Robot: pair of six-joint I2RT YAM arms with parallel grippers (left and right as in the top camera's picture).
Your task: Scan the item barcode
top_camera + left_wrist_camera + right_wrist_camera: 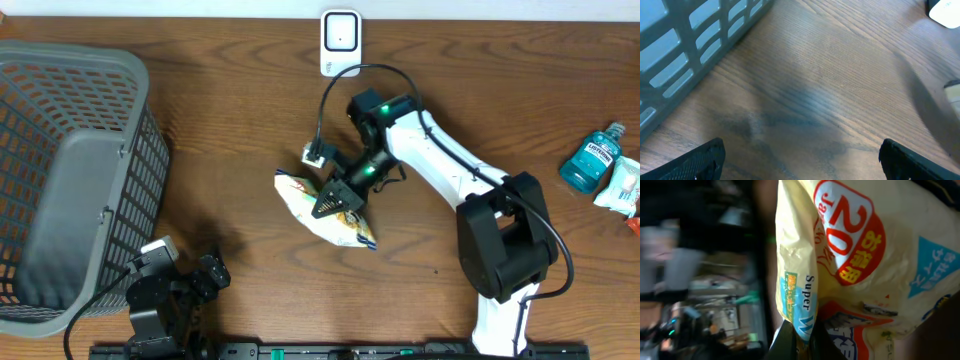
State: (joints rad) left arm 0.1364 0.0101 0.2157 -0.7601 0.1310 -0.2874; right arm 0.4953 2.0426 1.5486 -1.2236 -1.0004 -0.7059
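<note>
1. Nearest the base, the left gripper (212, 274) sits low beside the grey plastic lattice basket (75, 52), its jaws wide and holding nothing. It has no part in this step.
2. At mid-table the right gripper (336, 203) is clamped tight on an edge of the yellow crinkly snack bag (298, 193). Whether the bag rests on the brown wooden table (230, 130) or hangs just above it cannot be told.
3. A pinch on thin film looks liable to slip, so the lift should be slow and free of jerks.
4. No barcode shows; the wrist view gives only a printed face with a red roundel (850, 240). The wrist will probably have to turn the bag until the code faces outward.
5. Farthest off, the white rounded scanner (340, 42) stands at the table's far edge, well apart from the bag. The bag should be carried there and held flat and steady before it.
</note>
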